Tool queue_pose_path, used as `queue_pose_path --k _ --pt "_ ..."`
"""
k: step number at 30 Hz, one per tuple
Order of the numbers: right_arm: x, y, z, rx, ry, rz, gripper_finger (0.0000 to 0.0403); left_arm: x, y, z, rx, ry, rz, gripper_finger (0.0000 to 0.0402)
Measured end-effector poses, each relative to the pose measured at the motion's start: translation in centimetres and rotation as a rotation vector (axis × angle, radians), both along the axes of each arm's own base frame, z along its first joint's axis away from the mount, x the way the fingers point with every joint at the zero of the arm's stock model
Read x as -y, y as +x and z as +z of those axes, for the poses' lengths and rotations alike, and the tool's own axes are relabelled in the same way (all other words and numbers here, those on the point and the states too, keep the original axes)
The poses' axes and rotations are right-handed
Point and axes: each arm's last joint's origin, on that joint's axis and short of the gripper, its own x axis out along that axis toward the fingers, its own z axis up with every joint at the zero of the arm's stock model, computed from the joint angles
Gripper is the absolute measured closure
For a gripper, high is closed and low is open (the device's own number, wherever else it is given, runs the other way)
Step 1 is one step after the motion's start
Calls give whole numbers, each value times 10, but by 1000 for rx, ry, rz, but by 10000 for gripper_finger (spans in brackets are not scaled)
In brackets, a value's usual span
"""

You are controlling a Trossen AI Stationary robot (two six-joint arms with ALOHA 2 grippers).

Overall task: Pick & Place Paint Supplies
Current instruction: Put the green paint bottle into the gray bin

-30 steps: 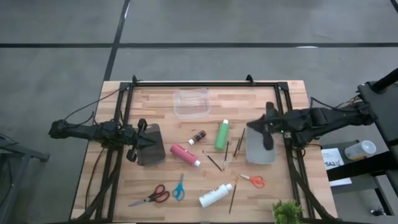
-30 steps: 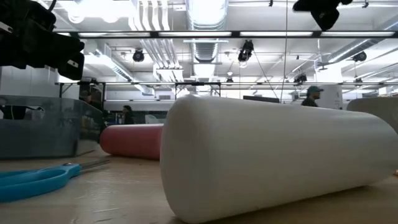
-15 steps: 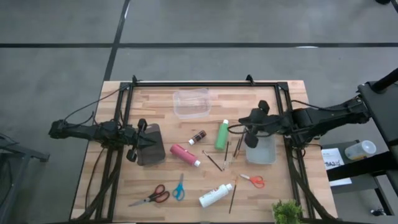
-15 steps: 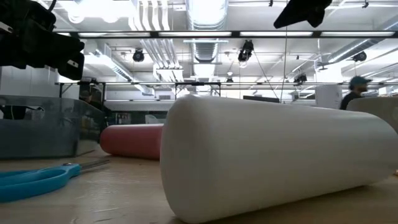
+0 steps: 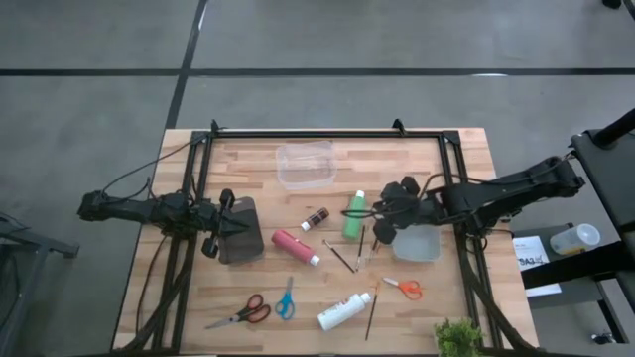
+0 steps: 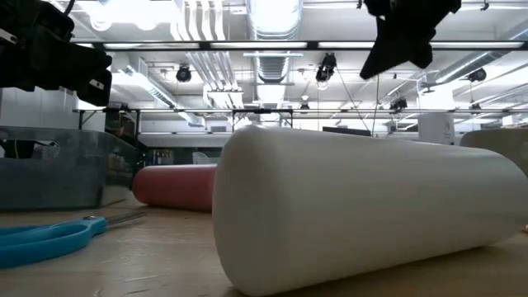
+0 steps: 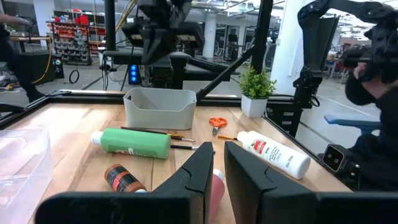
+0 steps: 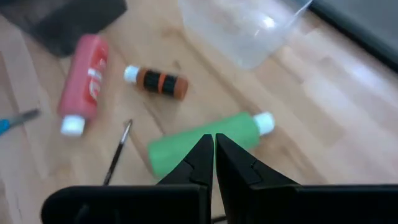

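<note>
The paint supplies lie on the wooden table. They are a green bottle [image 5: 353, 215], a red bottle [image 5: 295, 246], a small brown bottle [image 5: 315, 218], a white bottle [image 5: 343, 311] and thin brushes [image 5: 361, 248]. My right gripper [image 5: 380, 226] hangs shut and slanted down just right of the green bottle [image 8: 205, 148], above the table, touching nothing. My left gripper [image 5: 230, 226] rests level at the table's left over a dark bin [image 5: 243, 233]. Its fingers [image 7: 217, 158] are almost together with nothing between them.
A clear plastic tub [image 5: 306, 164] stands at the far middle and a grey bin [image 5: 417, 243] at the right under my right arm. Red scissors [image 5: 241, 313], blue scissors [image 5: 285, 297] and orange scissors [image 5: 403, 288] lie near the front. A small plant [image 5: 456, 339] stands at the front right corner.
My right gripper has travelled from over the grey bin toward the table's left and downward, toward the green bottle. It has tipped further down and rolled, and it has stayed shut. No object has moved.
</note>
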Motion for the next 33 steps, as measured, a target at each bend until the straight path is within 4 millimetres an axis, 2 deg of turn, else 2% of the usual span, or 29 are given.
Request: queue_pose_path --k 9,19,25,30,33 --pt "-7 32 -24 1 95 -61 388 0 0 0 1 0 0 351" --pt "-14 54 -21 41 249 -153 388 0 0 0 1 0 0 351" --pt "-13 66 -33 66 247 -334 388 0 0 0 0 0 0 351" --pt "-14 70 -45 49 321 -492 386 0 0 0 0 0 0 351" --pt "-13 73 -46 66 353 -566 369 0 0 0 0 0 0 351"
